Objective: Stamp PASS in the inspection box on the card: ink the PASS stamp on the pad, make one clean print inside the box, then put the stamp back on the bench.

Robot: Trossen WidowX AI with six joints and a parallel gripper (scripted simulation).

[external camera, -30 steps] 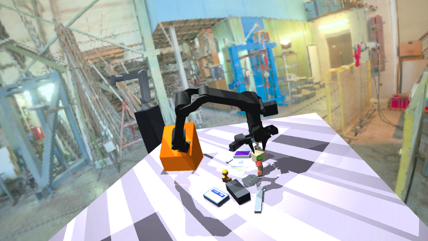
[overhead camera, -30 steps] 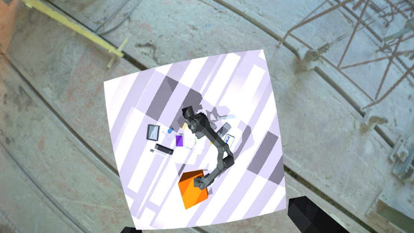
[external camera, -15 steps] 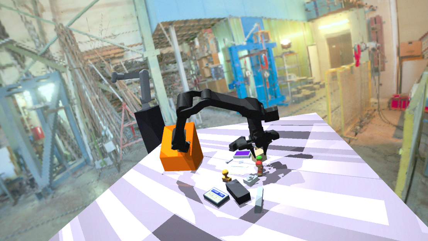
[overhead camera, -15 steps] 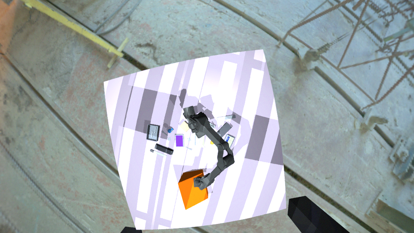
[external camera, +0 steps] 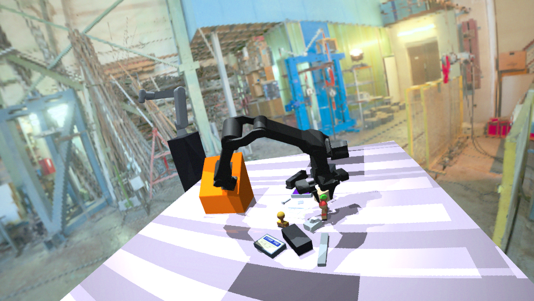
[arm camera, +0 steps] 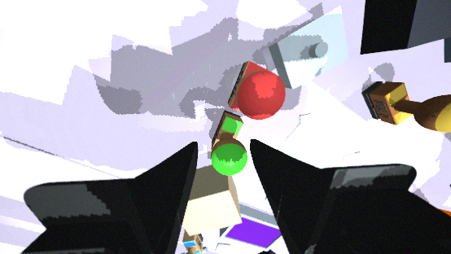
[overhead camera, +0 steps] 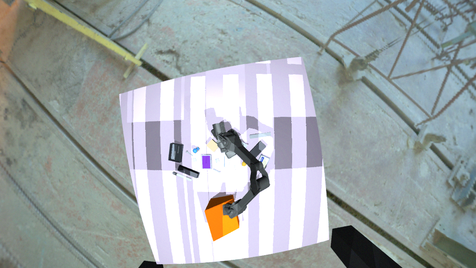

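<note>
In the wrist view, the green-knobbed stamp is seen near the centre of the frame, its knob framed between the two fingertips of the gripper. The fingers are parted, with nothing clamped between them. The long axis of the stamp's narrow base is slanted from upper right to lower left, and the knob is shown toward the bottom of the frame. Its lettering cannot be read. The red-knobbed stamp is placed just beside it, toward the upper right; the yellow-knobbed stamp is set apart at the right edge. The purple ink pad is seen at lower centre, partly covered by a finger. The card's outline is washed out by glare, so its box cannot be made out.
</note>
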